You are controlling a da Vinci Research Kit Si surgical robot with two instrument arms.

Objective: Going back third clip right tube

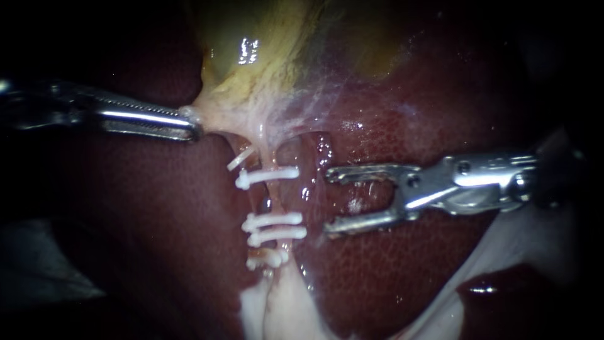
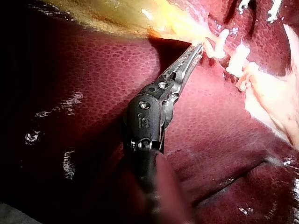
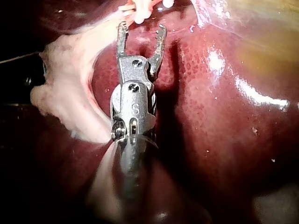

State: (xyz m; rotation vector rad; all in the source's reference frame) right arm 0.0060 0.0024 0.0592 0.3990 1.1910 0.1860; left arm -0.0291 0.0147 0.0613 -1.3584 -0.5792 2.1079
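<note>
Noting hazards: right instrument (image 1: 328, 201) end effector released, empty, tips just beside the clips (image 1: 272, 220) on the tube (image 1: 280, 198). Sideways drift during withdrawal could snag a clip (left instrument (image 1: 192, 130) clenched on gallbladder (image 1: 264, 63) tissue, taut) and tear the tube.

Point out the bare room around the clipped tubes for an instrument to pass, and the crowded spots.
Free: bare liver below the right instrument, whose jaws are open; and liver left of the clips, below the left instrument, which grips the gallbladder. Crowded: right around the clips.
</note>
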